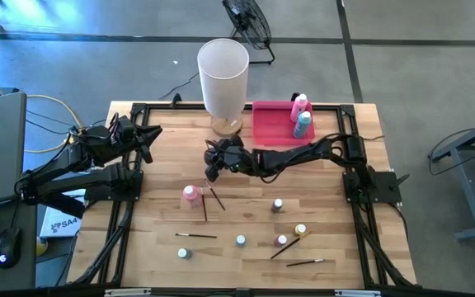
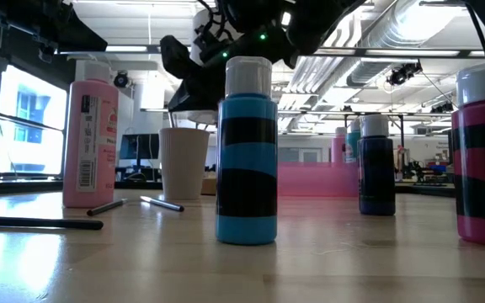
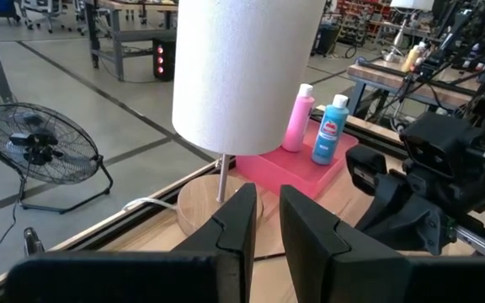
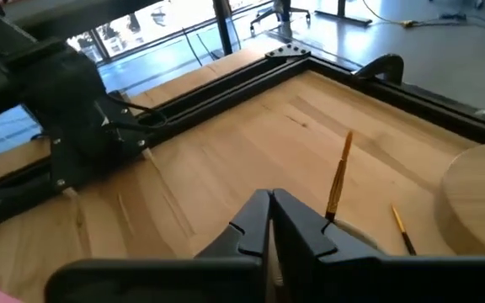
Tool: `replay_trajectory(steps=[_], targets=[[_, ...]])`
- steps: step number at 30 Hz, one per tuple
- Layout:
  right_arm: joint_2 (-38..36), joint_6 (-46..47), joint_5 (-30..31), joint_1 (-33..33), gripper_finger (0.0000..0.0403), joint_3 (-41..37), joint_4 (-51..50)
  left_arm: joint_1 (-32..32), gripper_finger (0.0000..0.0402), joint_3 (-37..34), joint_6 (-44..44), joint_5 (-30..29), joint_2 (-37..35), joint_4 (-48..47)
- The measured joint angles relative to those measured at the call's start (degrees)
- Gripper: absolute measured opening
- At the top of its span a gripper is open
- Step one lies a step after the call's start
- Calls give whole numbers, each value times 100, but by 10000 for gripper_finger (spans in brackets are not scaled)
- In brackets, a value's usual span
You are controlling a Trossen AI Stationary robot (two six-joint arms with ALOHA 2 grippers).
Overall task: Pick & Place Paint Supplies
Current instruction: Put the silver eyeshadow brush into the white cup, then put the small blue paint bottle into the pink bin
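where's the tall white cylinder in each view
High view: tall white cylinder at the table's far edge, centre, left of the pink tray.
Low view: mostly hidden behind the right gripper.
Left wrist view: fills the upper middle.
Right wrist view: only a round wooden base at the edge.
Shared landmark: pink tray.

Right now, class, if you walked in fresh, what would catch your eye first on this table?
The tall white cylinder on its round wooden base at the table's far edge stands out first. Beside it, a pink rectangular tray holds an upright pink bottle and a teal bottle. In front of the cylinder, the right gripper hangs shut over the wood near thin paintbrushes.
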Motion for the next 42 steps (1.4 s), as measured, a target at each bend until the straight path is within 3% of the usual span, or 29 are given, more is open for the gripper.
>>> replay_trajectory(steps=[9,13,31,37,42], targets=[[-235,-170,-155,4,118,4,48,0,54,0,-2,0,0,0],[-579,-357,-156,4,138,4,157,1,54,-1,-2,13,0,1],[-2176,-751,-155,4,115,4,-212,0,54,0,-2,17,0,0],[-2608,-398,-168,4,101,4,-897,0,54,0,-2,17,0,0],[-3069,23,-520,4,61,4,-1771,2,54,0,0,17,0,2]])
